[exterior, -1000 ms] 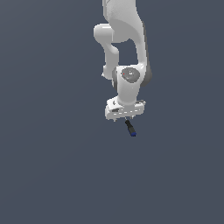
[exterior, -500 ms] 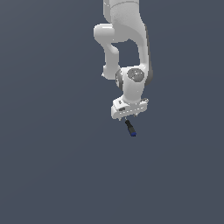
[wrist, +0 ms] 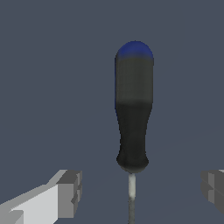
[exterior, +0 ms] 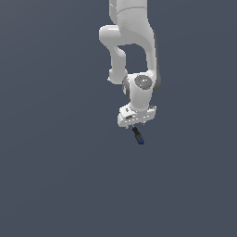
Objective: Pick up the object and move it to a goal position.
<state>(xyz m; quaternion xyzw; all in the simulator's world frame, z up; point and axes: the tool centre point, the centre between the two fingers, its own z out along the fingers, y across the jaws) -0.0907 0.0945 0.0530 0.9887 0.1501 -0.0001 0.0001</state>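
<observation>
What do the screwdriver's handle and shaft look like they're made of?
It's a simulator render, so this goes by look only. The handle reads as matte black plastic or rubber with a blue cap: dull, with soft shading and no sharp highlights. The shaft is thin and pale grey, likely bare metal, though it shows little shine. The end effector fingers look like flat grey and white plastic.

The white gripper has slid toward the exterior view's right and dropped a touch. The wrist has swung round too, and the object has stayed in place underneath.
</observation>
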